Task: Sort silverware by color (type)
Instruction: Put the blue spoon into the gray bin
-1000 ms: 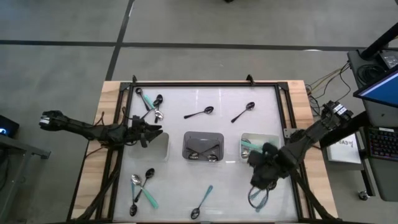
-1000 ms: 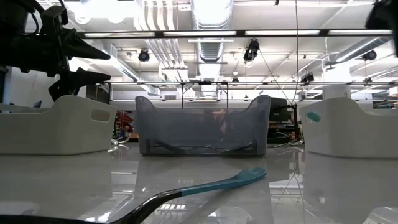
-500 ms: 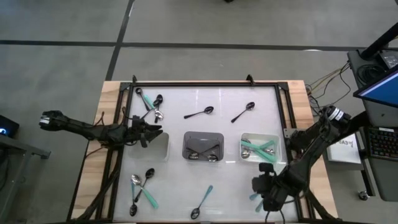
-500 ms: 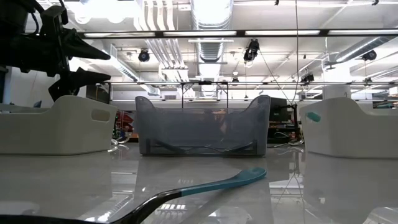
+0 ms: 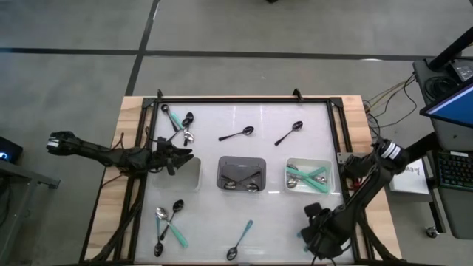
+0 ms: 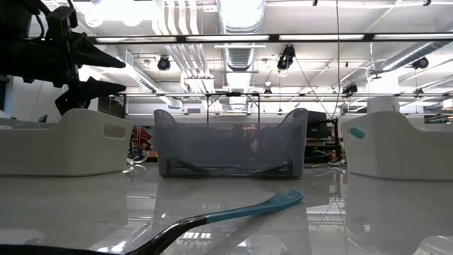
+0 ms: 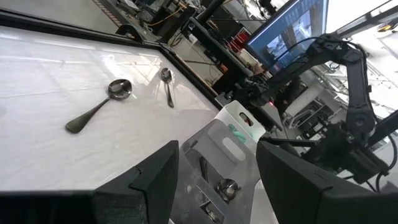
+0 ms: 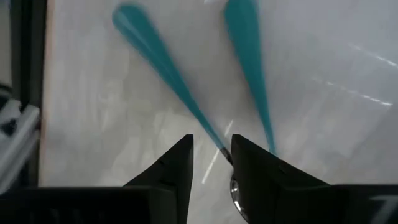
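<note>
Black, silver and mint-green spoons lie about the white table. Two mint-green spoons [image 8: 165, 74] [image 8: 249, 74] lie by the near right corner. My right gripper [image 5: 316, 235] [image 8: 211, 149] points down over them, open by a narrow gap, with one spoon's handle running under that gap. Whether the fingers touch it does not show. My left gripper [image 5: 185, 157] [image 7: 217, 180] waits open and level over the left white tray [image 5: 191, 174]. More mint-green spoons lie in the right tray [image 5: 308, 176], and silver ones in the grey middle tray [image 5: 242, 174].
Two black spoons [image 5: 238, 134] [image 5: 290, 133] lie at the far middle. Spoon clusters lie at the far left [image 5: 177, 122] and near left [image 5: 168, 222]. One teal-handled spoon [image 5: 240, 240] [image 6: 241, 210] lies near the front edge. A black frame [image 5: 244, 100] rims the table.
My right gripper has left the right tray and gone toward the table's near edge, sinking to the near right corner over the two mint-green spoons, and its wrist has rolled as it went. The right tray's spoons now show uncovered.
</note>
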Robot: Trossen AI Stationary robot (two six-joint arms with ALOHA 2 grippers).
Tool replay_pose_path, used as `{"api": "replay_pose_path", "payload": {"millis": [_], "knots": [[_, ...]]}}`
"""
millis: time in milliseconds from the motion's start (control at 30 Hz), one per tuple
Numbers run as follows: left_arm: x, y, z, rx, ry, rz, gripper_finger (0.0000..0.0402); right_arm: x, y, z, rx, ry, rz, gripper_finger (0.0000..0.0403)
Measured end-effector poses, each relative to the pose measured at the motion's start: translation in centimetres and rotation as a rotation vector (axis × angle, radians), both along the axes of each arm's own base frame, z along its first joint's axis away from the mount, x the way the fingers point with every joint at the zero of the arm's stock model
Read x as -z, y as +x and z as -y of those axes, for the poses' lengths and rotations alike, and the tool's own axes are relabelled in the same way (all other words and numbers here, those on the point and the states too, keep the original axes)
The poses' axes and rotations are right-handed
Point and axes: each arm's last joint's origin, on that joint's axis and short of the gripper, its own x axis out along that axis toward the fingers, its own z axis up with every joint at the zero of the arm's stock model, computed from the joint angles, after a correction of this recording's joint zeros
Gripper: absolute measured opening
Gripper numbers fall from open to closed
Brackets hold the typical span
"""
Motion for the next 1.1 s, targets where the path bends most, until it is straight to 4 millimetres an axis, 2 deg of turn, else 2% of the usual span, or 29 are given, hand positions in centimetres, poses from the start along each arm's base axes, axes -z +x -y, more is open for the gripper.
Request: {"api": "replay_pose_path", "payload": {"millis": [367, 600, 900, 1100], "knots": [[0.0, 0.0, 0.0, 0.0, 0.0, 0.0, 0.0198, 2.7, 0.2, -0.3, -0.134, -0.084, -0.053, 0.0097], [0.0, 0.0, 0.0, 0.0, 0.0, 0.0, 0.0198, 3.8, 0.3, -0.4, -0.125, -0.115, -0.091, 0.0091], [0.0, 0.0, 0.0, 0.0, 0.0, 0.0, 0.0198, 3.9, 0.3, -0.4, -0.075, -0.104, -0.101, 0.0015], [0.0, 0.0, 0.0, 0.0, 0.0, 0.0, 0.0198, 3.5, 0.3, -0.6, -0.056, -0.068, -0.092, 0.0011]]}}
